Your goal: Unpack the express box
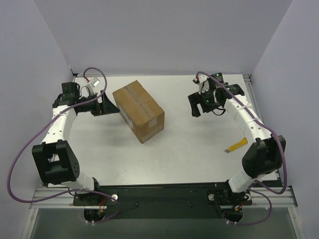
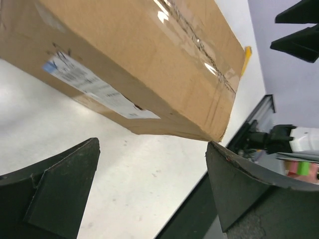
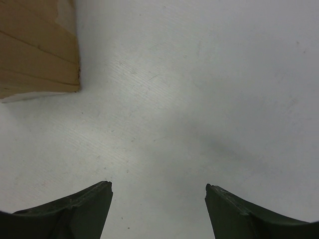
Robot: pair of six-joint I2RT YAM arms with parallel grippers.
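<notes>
The express box (image 1: 138, 110) is a brown cardboard carton, closed, with a taped seam along its top, lying at the middle back of the table. In the left wrist view the box (image 2: 149, 59) shows a white printed label on its side. My left gripper (image 1: 107, 105) is open and empty just left of the box; its fingers (image 2: 60, 189) stand wide apart below the box's corner. My right gripper (image 1: 199, 105) is open and empty, to the right of the box and apart from it. In the right wrist view a corner of the box (image 3: 37, 50) shows at top left.
A small yellow utility knife (image 1: 236, 145) lies on the table at the right, near the right arm's base. The knife also shows in the left wrist view (image 2: 246, 59) behind the box. Grey walls enclose the table on three sides.
</notes>
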